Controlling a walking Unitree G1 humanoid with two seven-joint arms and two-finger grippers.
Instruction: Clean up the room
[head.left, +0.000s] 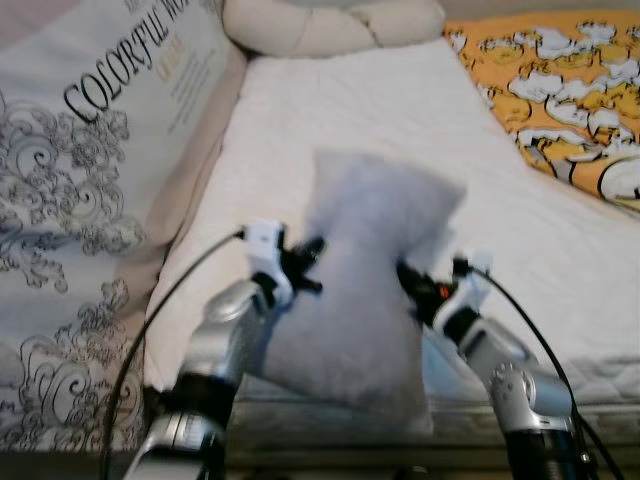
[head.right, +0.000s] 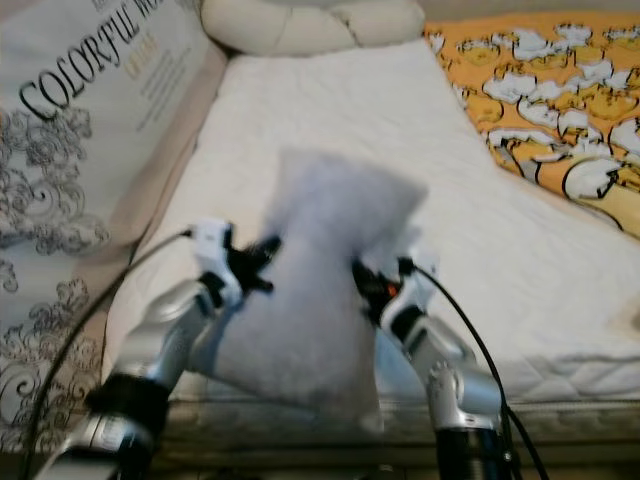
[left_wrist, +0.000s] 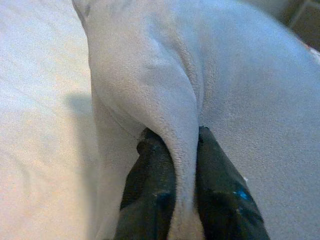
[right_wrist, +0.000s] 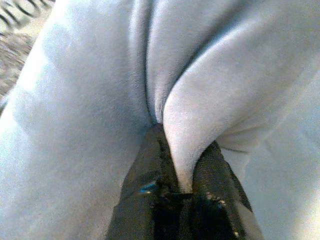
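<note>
Left gripper (left_wrist: 182, 150) and right gripper (right_wrist: 182, 152) each pinch a fold of the soft grey fleece pillow (head.left: 365, 290), held upright between raised arms above the white mattress (head.left: 400, 110).

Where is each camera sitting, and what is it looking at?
Left eye view: on the head, looking down at the bed; both silver arms hold the grey pillow.
Right eye view: beside it, same scene, slightly shifted.
Left wrist view: on the left wrist, looking along the left hand pinching a pillow fold.
Right wrist view: on the right wrist, looking along the right hand pinching another fold.
Shared: all four show the pillow.
</note>
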